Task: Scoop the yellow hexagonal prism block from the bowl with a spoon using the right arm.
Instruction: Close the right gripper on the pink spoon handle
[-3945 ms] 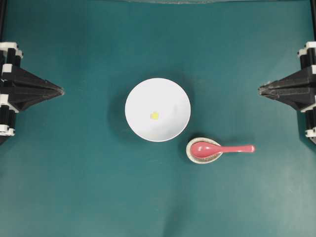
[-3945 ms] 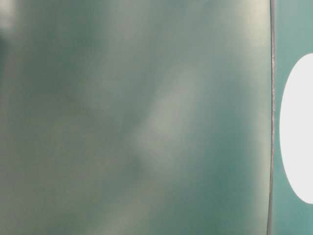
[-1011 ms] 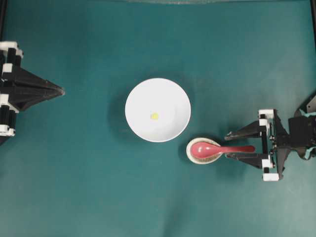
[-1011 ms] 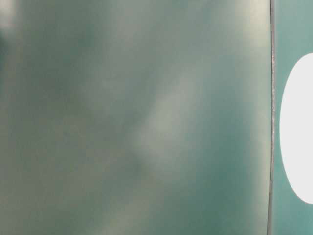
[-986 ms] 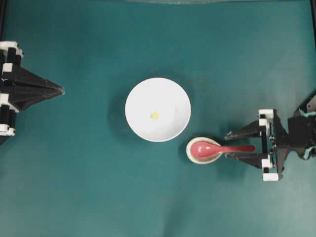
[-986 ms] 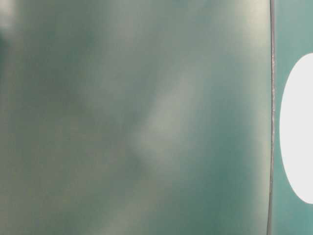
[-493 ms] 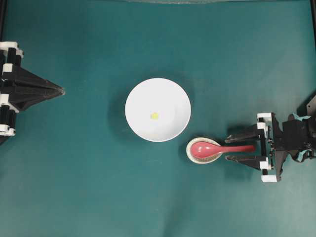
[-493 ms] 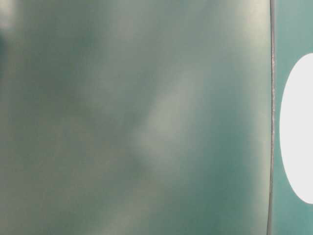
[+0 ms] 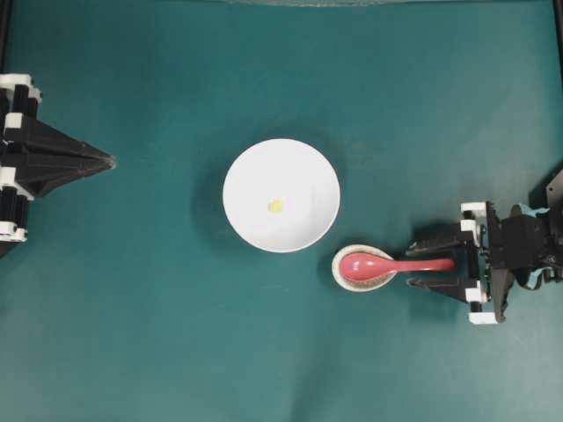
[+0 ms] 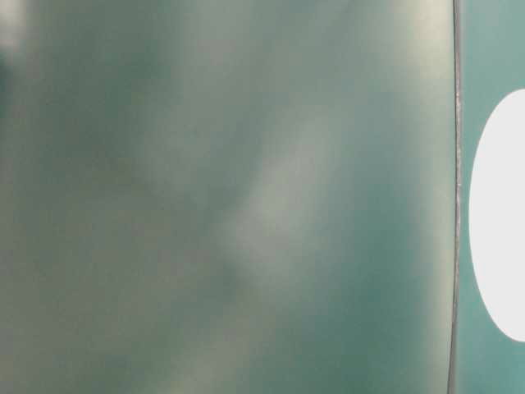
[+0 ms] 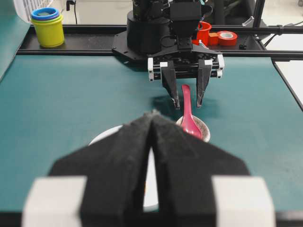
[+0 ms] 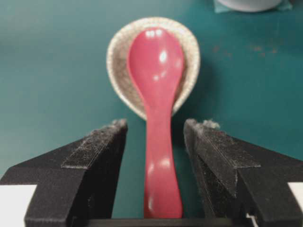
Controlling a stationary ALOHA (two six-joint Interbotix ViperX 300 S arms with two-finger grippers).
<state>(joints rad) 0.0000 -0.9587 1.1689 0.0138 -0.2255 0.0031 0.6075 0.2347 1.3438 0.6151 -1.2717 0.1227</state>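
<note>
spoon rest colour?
Speckled off-white spoon rest, clearest in the right wrist view.

Pink-red spoon (image 12: 157, 94), speckled off-white rest (image 12: 118, 66), white bowl (image 9: 264, 176), teal table (image 9: 132, 308).

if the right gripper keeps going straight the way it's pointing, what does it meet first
Likely the spoon: the open right gripper already straddles its handle, aimed along it toward the scoop lying in the speckled rest.

The tiny yellow block (image 9: 275, 206) sits in the white bowl (image 9: 308, 167); the pink-red spoon (image 9: 396, 265) lies just beside.
</note>
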